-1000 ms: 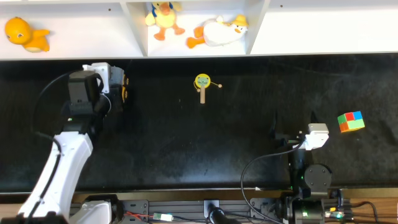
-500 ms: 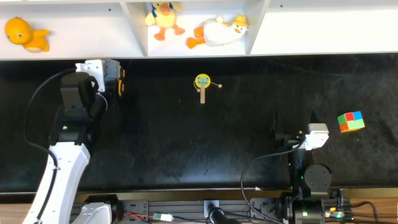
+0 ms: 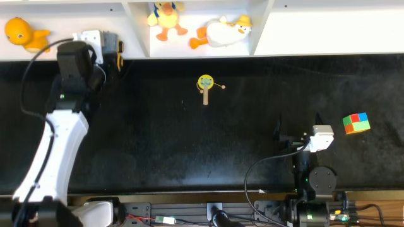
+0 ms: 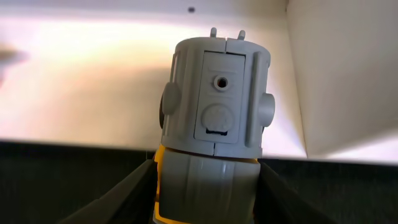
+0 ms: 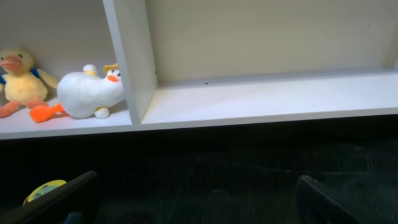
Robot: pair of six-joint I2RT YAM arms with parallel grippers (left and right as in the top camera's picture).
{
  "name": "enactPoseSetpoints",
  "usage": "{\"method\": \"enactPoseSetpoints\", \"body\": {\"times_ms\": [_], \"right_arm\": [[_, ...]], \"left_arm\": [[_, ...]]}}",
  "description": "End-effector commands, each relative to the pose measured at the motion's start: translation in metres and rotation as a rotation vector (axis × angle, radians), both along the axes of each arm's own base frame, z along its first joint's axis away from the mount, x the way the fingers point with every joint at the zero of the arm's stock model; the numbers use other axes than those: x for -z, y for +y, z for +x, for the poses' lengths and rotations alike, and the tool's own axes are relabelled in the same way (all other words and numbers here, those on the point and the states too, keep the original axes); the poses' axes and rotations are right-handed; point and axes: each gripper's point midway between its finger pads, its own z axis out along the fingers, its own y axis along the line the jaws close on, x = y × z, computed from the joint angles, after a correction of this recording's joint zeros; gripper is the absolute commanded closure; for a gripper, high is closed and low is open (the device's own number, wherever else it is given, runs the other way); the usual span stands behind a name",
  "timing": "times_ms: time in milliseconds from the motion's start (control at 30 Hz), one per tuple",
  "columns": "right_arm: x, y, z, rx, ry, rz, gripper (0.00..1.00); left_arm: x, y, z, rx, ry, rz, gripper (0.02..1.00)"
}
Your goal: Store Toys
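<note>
Toy robot (image 4: 214, 112), grey above and yellow below, is clamped in the left gripper (image 3: 107, 45) at the front edge of the shelf (image 3: 139, 28), by the right wall of its left compartment; it may not be touching the floor there. An orange duck (image 3: 25, 34) lies at that compartment's left end. A yellow duck (image 3: 167, 19) and a white duck (image 3: 221, 31) share the middle compartment. The right gripper (image 5: 196, 208) sits midway between the front and back edges of the bench (image 3: 158, 139), fingers spread wide. A rattle (image 3: 205, 85) lies nearer the back edge, and a coloured cube (image 3: 355, 123) near the right edge.

Toward the frame's edge, a yellow plush duck (image 5: 22, 78) and a white plush duck (image 5: 87, 93) are held in one shelf (image 5: 267, 96) compartment, bounded by a divider (image 5: 130, 62).
</note>
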Motion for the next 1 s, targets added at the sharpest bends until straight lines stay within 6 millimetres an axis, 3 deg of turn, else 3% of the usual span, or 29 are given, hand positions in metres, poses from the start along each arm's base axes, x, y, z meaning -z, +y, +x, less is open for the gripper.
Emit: {"method": "enactPoseSetpoints", "body": {"times_ms": [33,333,667,867,1000], "right_arm": [[0.003,0.000,0.000,-0.001,-0.001,0.000,0.007],[0.003,0.000,0.000,-0.001,-0.001,0.000,0.005],[0.003,0.000,0.000,-0.001,-0.001,0.000,0.005],[0.003,0.000,0.000,-0.001,-0.001,0.000,0.005],[0.003,0.000,0.000,-0.001,-0.001,0.000,0.005]], "left_arm": [[-0.016,0.003,0.023,-0.015,-0.034,0.007,0.636],[-0.010,0.022,0.043,-0.055,-0.023,0.007,0.638],[0.005,0.022,0.056,-0.050,-0.012,-0.004,0.634],[-0.003,0.023,0.064,-0.051,-0.046,-0.002,0.634],[0.003,0.023,0.065,-0.050,-0.031,-0.003,0.627]]}}
